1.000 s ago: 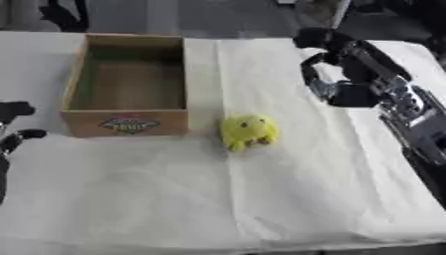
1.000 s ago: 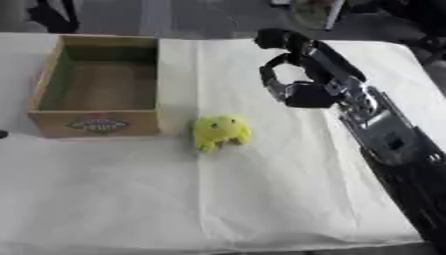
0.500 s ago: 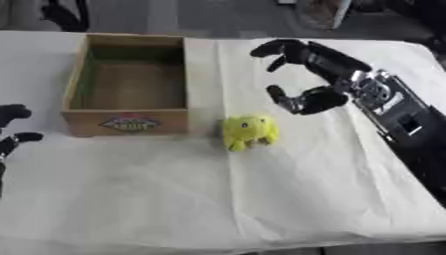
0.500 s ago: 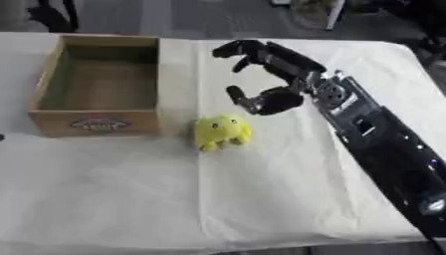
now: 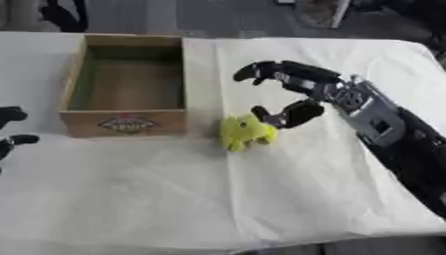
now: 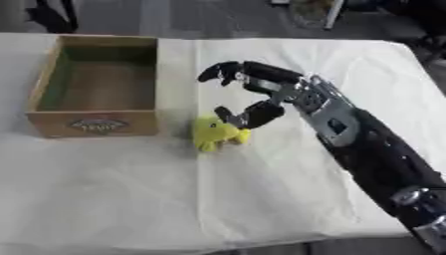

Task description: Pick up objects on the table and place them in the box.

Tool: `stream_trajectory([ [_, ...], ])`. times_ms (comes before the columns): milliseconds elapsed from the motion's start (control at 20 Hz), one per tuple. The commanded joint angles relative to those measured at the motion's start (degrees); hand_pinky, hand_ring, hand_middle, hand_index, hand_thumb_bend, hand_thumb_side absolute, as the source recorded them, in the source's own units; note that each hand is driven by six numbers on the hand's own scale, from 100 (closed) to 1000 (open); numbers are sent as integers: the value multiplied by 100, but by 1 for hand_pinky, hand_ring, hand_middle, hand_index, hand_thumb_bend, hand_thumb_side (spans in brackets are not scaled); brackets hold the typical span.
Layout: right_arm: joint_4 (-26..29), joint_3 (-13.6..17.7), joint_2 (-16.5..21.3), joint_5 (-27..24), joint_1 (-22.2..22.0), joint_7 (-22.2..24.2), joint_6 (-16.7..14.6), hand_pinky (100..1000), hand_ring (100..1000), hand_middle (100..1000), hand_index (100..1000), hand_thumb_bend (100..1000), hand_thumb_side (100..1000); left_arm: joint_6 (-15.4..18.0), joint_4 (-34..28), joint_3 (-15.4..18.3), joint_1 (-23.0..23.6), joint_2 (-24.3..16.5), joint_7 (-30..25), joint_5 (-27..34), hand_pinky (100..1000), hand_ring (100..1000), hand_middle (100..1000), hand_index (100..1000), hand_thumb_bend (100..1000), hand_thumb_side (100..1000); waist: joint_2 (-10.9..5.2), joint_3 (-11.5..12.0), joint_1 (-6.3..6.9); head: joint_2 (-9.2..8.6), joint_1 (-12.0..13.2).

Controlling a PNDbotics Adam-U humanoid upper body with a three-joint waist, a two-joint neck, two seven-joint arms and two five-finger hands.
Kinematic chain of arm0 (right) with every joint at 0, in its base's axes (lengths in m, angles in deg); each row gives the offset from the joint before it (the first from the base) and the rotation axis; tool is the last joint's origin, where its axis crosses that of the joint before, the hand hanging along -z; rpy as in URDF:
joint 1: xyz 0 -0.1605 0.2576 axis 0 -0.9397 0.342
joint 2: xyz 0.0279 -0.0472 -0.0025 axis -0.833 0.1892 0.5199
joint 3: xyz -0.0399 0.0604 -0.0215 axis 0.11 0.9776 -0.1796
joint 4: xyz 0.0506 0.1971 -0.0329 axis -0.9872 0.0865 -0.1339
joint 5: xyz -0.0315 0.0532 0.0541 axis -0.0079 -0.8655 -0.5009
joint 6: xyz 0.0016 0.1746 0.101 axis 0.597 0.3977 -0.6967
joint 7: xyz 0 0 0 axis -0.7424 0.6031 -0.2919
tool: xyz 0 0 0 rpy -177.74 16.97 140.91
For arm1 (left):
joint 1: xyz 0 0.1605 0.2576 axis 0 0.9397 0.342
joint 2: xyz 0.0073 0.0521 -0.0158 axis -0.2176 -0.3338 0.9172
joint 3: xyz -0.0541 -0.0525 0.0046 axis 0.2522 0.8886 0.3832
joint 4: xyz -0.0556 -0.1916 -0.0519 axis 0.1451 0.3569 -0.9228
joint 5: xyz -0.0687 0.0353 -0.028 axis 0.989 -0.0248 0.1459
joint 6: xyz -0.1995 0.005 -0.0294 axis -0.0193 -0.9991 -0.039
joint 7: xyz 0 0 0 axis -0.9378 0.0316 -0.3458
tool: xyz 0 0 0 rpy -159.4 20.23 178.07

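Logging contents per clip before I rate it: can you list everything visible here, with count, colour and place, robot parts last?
yellow soft toy: one, yellow, on the white cloth just right of the box's front right corner.
wooden box: one, tan wood with a label on its front wall, on the left half of the table; nothing shows inside it.
tablecloth: one, white, creased, covering the table.
right hand: one, black with silver joints, reaching in from the right, fingers and thumb spread and arched over the toy, thumb tip at the toy's top edge, not closed round it.
left hand: one, black, only fingertips showing at the left edge of the left eye view, away from the toy and box.
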Motion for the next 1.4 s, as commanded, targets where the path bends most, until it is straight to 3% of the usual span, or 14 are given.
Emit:
stream_trajectory([
  [50,-105,-30,32,346,137,20,-151,818,956,911,954,100,309,10,-103,-14,-101,-32,-32,29,631,913,632,703,189,627,-63,7,20,-24,-31],
  [650,-879,-53,-188,1388,226,-238,-287,857,971,918,954,144,426,7,-105,-24,-118,-27,-46,33,631,913,632,703,189,628,-48,46,11,-21,-81],
  [1100,-1150,-47,-248,1659,217,-221,-337,854,964,911,957,162,515,6,-106,-25,-129,-31,-46,37,631,913,632,703,190,628,-50,63,-6,-28,-94],
  [1400,-1217,-69,-281,1831,203,-102,-386,834,929,885,944,181,508,5,-107,-27,-137,-34,-47,38,631,912,631,703,190,628,-48,69,-21,-33,-100],
])
